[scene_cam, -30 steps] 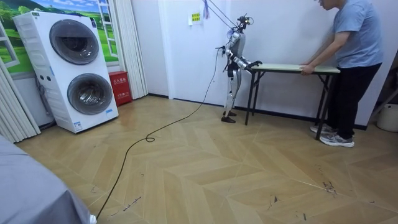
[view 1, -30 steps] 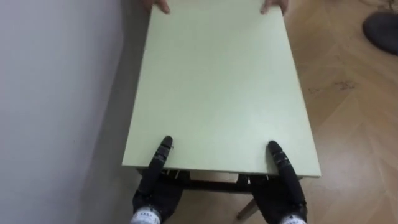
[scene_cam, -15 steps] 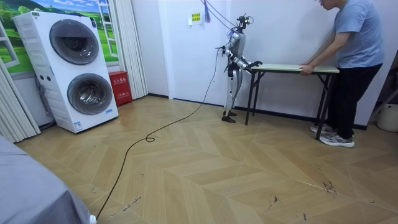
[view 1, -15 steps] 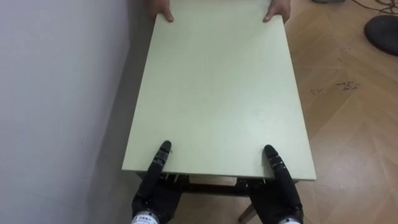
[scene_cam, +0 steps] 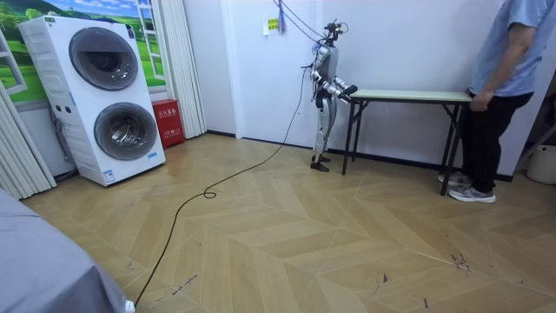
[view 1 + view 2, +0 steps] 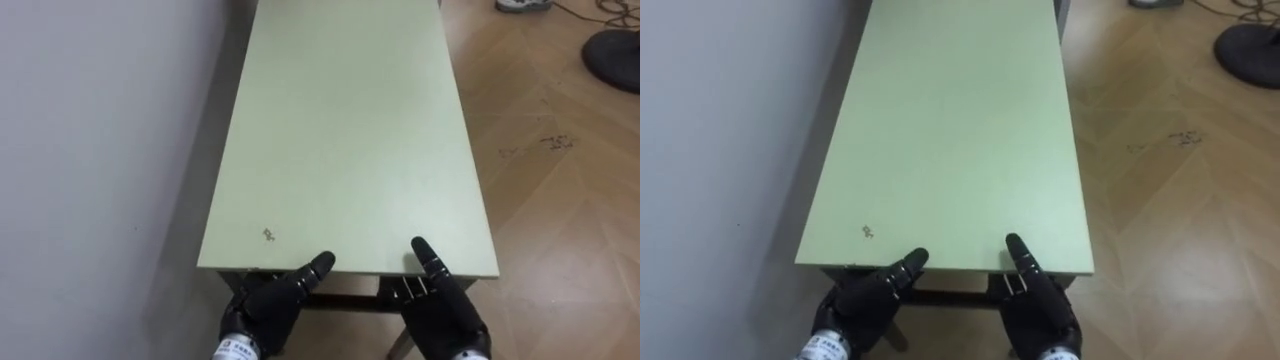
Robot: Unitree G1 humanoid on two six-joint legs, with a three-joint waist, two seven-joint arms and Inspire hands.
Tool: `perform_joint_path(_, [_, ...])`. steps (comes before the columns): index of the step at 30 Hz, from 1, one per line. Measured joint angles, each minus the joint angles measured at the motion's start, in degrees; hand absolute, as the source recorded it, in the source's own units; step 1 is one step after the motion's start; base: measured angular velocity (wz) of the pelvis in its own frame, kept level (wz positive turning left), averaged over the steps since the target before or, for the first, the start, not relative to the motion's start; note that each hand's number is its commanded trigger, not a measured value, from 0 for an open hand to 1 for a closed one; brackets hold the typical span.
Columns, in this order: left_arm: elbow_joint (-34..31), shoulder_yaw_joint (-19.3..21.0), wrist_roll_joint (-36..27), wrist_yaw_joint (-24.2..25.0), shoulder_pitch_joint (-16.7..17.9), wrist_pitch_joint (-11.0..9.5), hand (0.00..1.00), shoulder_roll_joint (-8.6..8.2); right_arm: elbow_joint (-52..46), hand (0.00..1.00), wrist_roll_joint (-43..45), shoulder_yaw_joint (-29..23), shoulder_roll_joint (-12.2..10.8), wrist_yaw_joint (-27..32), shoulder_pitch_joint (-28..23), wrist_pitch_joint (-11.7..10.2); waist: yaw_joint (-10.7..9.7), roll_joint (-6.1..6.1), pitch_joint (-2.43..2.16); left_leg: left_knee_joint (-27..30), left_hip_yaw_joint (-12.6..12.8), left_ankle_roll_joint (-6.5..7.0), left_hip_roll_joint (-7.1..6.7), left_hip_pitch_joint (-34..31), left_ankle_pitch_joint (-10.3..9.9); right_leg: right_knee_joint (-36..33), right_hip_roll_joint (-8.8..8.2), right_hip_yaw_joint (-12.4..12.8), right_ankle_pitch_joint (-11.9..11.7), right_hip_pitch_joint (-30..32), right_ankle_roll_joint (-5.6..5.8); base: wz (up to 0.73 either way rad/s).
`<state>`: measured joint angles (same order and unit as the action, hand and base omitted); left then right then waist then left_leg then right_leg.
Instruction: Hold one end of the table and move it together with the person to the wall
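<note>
The table (image 6: 350,130) stretches away from the fingertips, which overlap its near edge. Left hand (image 6: 272,302) and right hand (image 6: 440,308) have fingers straight, gripping nothing. A wall (image 6: 90,150) runs close along the left edge, with open floor (image 6: 560,200) to the right. A person (image 5: 499,87) stands at the far end.

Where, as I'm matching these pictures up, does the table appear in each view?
Left eye view: the table fills the middle, running down from the top edge.
Right eye view: the same, slightly left of centre.
Room view: upper right, between the robot and the person.
Shared landmark: the white wall along one long side of the table.
</note>
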<state>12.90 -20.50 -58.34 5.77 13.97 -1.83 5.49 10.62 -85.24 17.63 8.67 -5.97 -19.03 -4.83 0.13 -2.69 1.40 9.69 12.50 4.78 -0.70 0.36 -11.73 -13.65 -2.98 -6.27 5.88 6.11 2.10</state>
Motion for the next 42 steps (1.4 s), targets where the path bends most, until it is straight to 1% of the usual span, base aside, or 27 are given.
perform_joint_path(4, [0.0, 0.0, 0.0, 0.9, 0.0, 0.1, 0.0, 0.31, 0.0, 0.0, 0.1, 0.2, 0.1, 0.0, 0.0, 0.2, 0.1, 0.89, -0.09, 0.1, 0.0, -0.02, 0.0, 0.0, 0.0, 0.0, -0.02, -0.1, 0.0, 0.0, -0.02, 0.0])
perform_joint_path(6, [0.0, 0.0, 0.1, 1.6, 0.1, 0.4, 0.0, 0.83, 0.1, 0.0, 0.3, 0.2, 0.2, 0.0, -0.1, 0.8, 0.1, 1.52, -0.42, 0.1, 0.0, -0.01, 0.0, 0.0, 0.0, 0.0, -0.05, -0.4, 0.0, -0.1, -0.02, 0.0])
perform_joint_path(10, [0.0, 0.0, 0.5, 2.1, 0.1, 1.1, 0.0, 1.04, 0.2, 0.0, 0.7, 0.2, 0.2, -0.5, -0.2, 0.8, 0.1, 1.71, -0.52, 0.0, 0.0, 0.0, -0.04, 0.3, 0.0, 0.0, -0.12, -0.6, 0.0, -0.3, -0.06, 0.0])
perform_joint_path(11, [0.0, 0.0, 0.6, 2.3, 0.1, 1.2, 0.0, 1.4, 0.2, 0.0, 1.6, 0.2, 0.2, -0.9, -0.2, 0.9, 0.0, 1.73, -0.51, 0.0, -0.1, 0.0, -0.03, 0.3, 0.0, 0.0, -0.12, -0.7, 0.0, -0.4, -0.06, 0.0])
perform_joint_path(12, [0.0, 0.1, 0.7, 2.7, 0.1, 1.5, 0.0, 2.03, 0.3, 0.0, 3.4, 0.2, 0.3, -2.2, -0.2, 1.0, -0.2, 1.71, -0.5, -0.1, -0.2, 0.0, 0.0, 0.2, 0.0, 0.1, -0.12, -0.8, 0.0, -0.6, -0.05, 0.0])
perform_joint_path(13, [0.2, 0.0, 0.7, 3.0, 0.1, 1.6, 0.0, 2.23, 0.3, 0.0, 4.2, 0.1, 0.3, -3.7, -0.1, 1.2, -0.3, 1.68, -0.49, -0.1, -0.2, 0.0, 0.03, 0.3, 0.0, 0.2, -0.09, -0.8, 0.0, -0.7, -0.05, 0.03])
perform_joint_path(14, [0.7, 0.1, 2.3, 3.8, 0.1, 1.9, 0.0, 2.28, 0.3, 0.0, 5.5, 0.2, 0.2, -5.6, 0.6, 1.6, -0.6, 1.61, -0.53, -0.2, -0.2, -0.01, 0.07, 0.4, 0.0, 0.2, -0.06, -0.8, 0.0, -0.9, -0.05, 0.0])
perform_joint_path(16, [0.7, 0.1, 6.4, 5.2, 0.0, 2.6, 0.0, 2.57, 0.6, 0.0, 8.0, -0.1, 0.3, -6.8, 0.5, 2.6, -1.1, 1.43, -0.43, -0.3, -0.2, 0.0, 0.07, 0.3, 0.0, 0.3, -0.12, -1.0, 0.0, -0.9, -0.05, 0.02])
perform_joint_path(17, [0.7, 0.2, 7.1, 5.8, 0.0, 2.9, 0.0, 2.76, 0.7, 0.0, 8.8, 0.1, 0.4, -7.3, 0.5, 3.0, -1.0, 1.39, -0.44, -0.3, -0.2, 0.0, 0.07, 0.3, -0.1, 0.3, -0.12, -1.0, 0.0, -0.9, -0.06, 0.0])
perform_joint_path(18, [0.7, 0.1, 8.3, 6.8, 0.0, 3.4, 0.0, 3.25, 1.1, 0.0, 10.1, 0.2, 0.7, -8.4, 0.5, 3.6, -1.0, 1.35, -0.47, -0.3, -0.2, 0.0, 0.07, 0.3, 0.0, 0.3, -0.1, -1.0, 0.0, -0.9, -0.05, 0.0])
perform_joint_path(19, [0.7, 0.0, 9.1, 7.3, 0.0, 3.5, 0.0, 3.31, 1.2, 0.0, 10.9, 0.3, 0.9, -9.0, 0.5, 3.8, -1.1, 1.34, -0.47, -0.2, -0.2, 0.0, 0.07, 0.3, 0.0, 0.3, -0.09, -1.0, 0.0, -0.9, -0.05, 0.0])
perform_joint_path(21, [0.7, -0.2, 12.0, 9.2, 0.0, 4.2, 0.0, 3.37, 2.2, 0.0, 14.8, 0.3, 1.7, -12.2, 0.5, 4.8, -1.2, 1.34, -0.47, -0.1, -0.2, 0.0, 0.09, 0.4, 0.0, 0.3, -0.09, -1.3, 0.0, -0.9, -0.05, 0.0])
perform_joint_path(22, [0.7, -0.2, 12.8, 9.8, 0.0, 4.4, 0.0, 3.36, 2.2, 0.0, 15.8, 0.4, 1.9, -12.8, 0.5, 5.0, -1.2, 1.34, -0.47, -0.1, -0.2, 0.0, 0.09, 0.4, 0.0, 0.3, -0.1, -1.3, 0.0, -0.9, -0.05, 0.0])
perform_joint_path(23, [0.7, -0.5, 13.6, 10.9, 0.0, 4.6, 0.0, 3.43, 2.2, 0.0, 17.7, 1.0, 2.2, -14.2, 0.6, 5.7, -1.2, 1.34, -0.48, -0.1, -0.2, 0.0, 0.09, 0.4, 0.0, 0.3, -0.1, -1.4, 0.0, -0.9, -0.05, 0.0])
perform_joint_path(26, [0.8, -0.9, 14.2, 13.1, -0.1, 5.6, 0.0, 3.88, 2.3, 0.0, 21.3, 1.6, 2.4, -15.5, 1.2, 7.5, -1.1, 1.36, -0.47, -0.2, -0.2, 0.0, 0.12, 0.4, 0.0, 0.3, -0.1, -1.3, 0.0, -0.9, -0.05, 0.0])
perform_joint_path(27, [1.5, -1.3, 15.0, 13.9, -0.4, 5.7, 0.0, 4.23, 2.4, 0.0, 22.8, 1.6, 2.5, -16.1, 1.2, 8.0, -1.1, 1.39, -0.48, -0.2, -0.2, 0.0, 0.14, 0.4, 0.0, 0.3, -0.1, -1.5, 0.0, -0.9, -0.05, 0.0])
perform_joint_path(29, [3.6, -1.3, 17.6, 14.4, -0.7, 5.7, 0.0, 4.62, 2.8, 0.0, 25.4, 1.8, 2.8, -17.5, 1.2, 8.1, -1.1, 1.49, -0.53, -0.2, -0.2, -0.01, 0.2, 0.5, -0.1, 0.3, -0.08, -1.7, 0.0, -1.0, -0.06, 0.0])
perform_joint_path(31, [5.6, -1.6, 18.9, 14.5, -0.8, 5.8, 0.0, 5.19, 3.4, 0.0, 27.1, 2.7, 3.2, -19.4, 1.6, 8.1, -1.3, 1.69, -0.56, -0.2, -0.1, -0.02, 0.22, 0.5, -0.1, 0.4, -0.05, -1.7, 0.0, -1.0, -0.06, 0.0])
perform_joint_path(33, [6.8, -2.6, 19.9, 14.5, -0.8, 6.5, 0.0, 6.49, 4.5, 0.0, 27.8, 3.8, 3.7, -21.2, 2.7, 8.6, -1.4, 2.12, -0.62, -0.2, -0.2, -0.03, 0.23, 0.5, -0.1, 0.5, -0.04, -1.7, 0.0, -1.1, -0.06, 0.0])
perform_joint_path(34, [6.9, -2.8, 19.9, 14.5, -0.8, 6.6, 0.0, 6.8, 4.6, 0.0, 28.1, 3.9, 3.7, -21.6, 2.7, 8.7, -1.5, 2.28, -0.66, -0.2, -0.2, -0.03, 0.22, 0.5, -0.1, 0.5, -0.04, -1.7, 0.0, -1.1, -0.06, 0.0])
perform_joint_path(35, [7.1, -3.0, 20.5, 14.7, -0.8, 6.7, 0.0, 7.29, 5.2, 0.0, 29.5, 4.2, 3.8, -22.4, 3.0, 8.7, -1.4, 2.62, -0.81, -0.2, -0.2, -0.03, 0.23, 0.6, -0.1, 0.7, -0.04, -1.7, 0.0, -1.2, -0.09, 0.0])
perform_joint_path(36, [7.5, -3.0, 20.5, 14.7, -0.8, 6.7, 0.0, 7.48, 6.5, 0.0, 29.9, 4.8, 3.9, -23.3, 3.5, 8.7, -1.4, 2.93, -0.84, -0.2, -0.2, -0.03, 0.23, 0.9, -0.1, 1.1, -0.03, -1.8, -0.1, -1.8, -0.11, 0.0])
perform_joint_path(37, [7.8, -3.1, 20.5, 14.8, -0.8, 6.7, 0.0, 7.55, 7.3, 0.0, 30.2, 5.1, 3.9, -23.6, 3.7, 8.7, -1.4, 2.99, -0.83, -0.3, -0.2, -0.07, 0.24, 1.2, -0.1, 1.1, -0.01, -1.8, -0.1, -2.0, -0.11, 0.03])
perform_joint_path(38, [8.7, -3.2, 20.5, 15.0, -0.8, 6.7, 0.0, 7.59, 8.7, 0.0, 31.7, 5.3, 3.9, -24.1, 4.1, 8.8, -1.5, 3.07, -0.96, -0.3, -0.2, -0.05, 0.24, 1.3, -0.2, 1.1, 0.0, -1.7, -0.1, -2.2, -0.11, 0.0])
perform_joint_path(39, [9.7, -3.3, 20.4, 15.0, -1.2, 6.7, 0.0, 7.59, 9.9, 0.0, 32.7, 5.3, 3.9, -24.3, 4.7, 9.3, -1.5, 3.1, -0.94, -0.2, -0.2, 0.02, 0.23, 1.3, -0.3, 1.1, -0.02, -1.7, -0.1, -2.3, -0.11, 0.0])
perform_joint_path(41, [11.6, -3.4, 20.3, 15.1, -1.7, 6.6, 0.0, 7.58, 11.1, 0.0, 34.0, 5.3, 4.0, -24.3, 4.9, 9.5, -1.4, 3.1, -0.93, -0.3, -0.2, 0.05, 0.21, 1.3, -0.4, 1.1, -0.05, -1.7, -0.1, -2.3, -0.11, 0.0])
perform_joint_path(42, [12.8, -3.3, 20.3, 14.9, -1.7, 6.7, 0.0, 7.7, 11.3, 0.0, 34.8, 5.3, 4.1, -24.2, 4.7, 9.7, -1.4, 2.97, -0.86, -0.3, -0.3, 0.07, 0.24, 1.2, -0.4, 1.1, -0.05, -1.8, -0.1, -2.4, -0.11, 0.0])
